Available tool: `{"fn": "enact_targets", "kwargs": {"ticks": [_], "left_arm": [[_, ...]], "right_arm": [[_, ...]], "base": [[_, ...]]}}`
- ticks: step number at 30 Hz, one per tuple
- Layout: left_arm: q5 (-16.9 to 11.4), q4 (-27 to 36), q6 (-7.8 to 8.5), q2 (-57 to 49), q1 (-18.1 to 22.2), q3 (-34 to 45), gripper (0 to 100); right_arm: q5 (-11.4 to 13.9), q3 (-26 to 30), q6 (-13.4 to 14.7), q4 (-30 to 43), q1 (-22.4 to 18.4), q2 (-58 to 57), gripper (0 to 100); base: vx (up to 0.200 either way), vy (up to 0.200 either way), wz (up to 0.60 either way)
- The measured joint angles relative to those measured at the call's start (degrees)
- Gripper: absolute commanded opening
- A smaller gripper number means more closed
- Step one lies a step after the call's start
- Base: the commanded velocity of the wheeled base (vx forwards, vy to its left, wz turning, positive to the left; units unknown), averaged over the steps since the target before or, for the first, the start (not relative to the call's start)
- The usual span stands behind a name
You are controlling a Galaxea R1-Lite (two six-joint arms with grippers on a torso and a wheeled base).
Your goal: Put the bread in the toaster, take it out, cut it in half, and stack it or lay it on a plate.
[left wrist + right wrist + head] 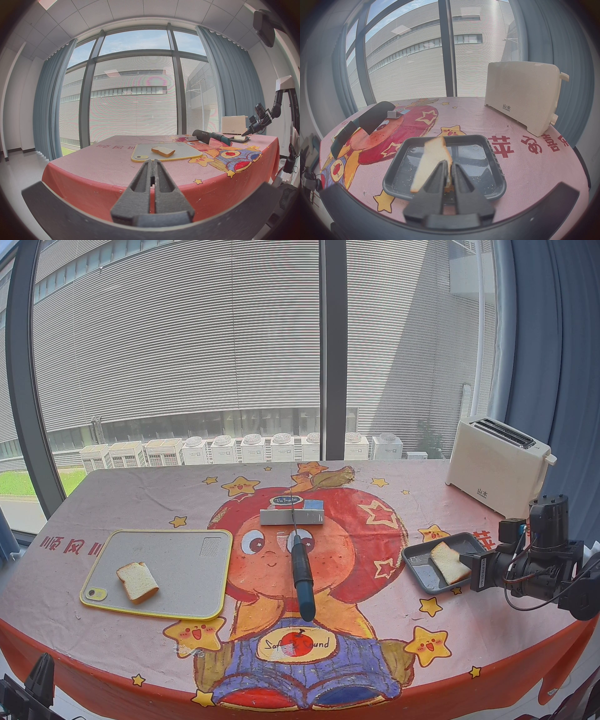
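Observation:
A slice of bread [432,157] stands tilted up on its edge in the dark grey tray [490,175]. My right gripper [449,170] is shut on its lower corner, low over the tray's near side [417,569]. The head view has the same slice [449,561] just ahead of that gripper [467,565]. A second piece of bread [137,581] lies flat on the grey cutting board [187,565] at the left. The cream toaster [498,465] stands at the back right with its slots empty. My left gripper [153,172] is shut on nothing, off the table's near left edge.
A knife with a blue handle [303,580] lies in the middle of the table, its blade running back to a small grey holder [292,515]. The tablecloth drops away at the rounded front edge. A window fills the back.

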Motion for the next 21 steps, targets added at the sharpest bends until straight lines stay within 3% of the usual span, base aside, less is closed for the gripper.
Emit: {"fn": "enact_targets", "kwargs": {"ticks": [21], "left_arm": [[0.05, 0.00, 0.00, 0.00, 0.00, 0.00, 0]], "right_arm": [[0.11, -0.30, 0.17, 0.00, 0.52, -0.39, 100]], "base": [[0.000, 0.000, 0.00]]}}
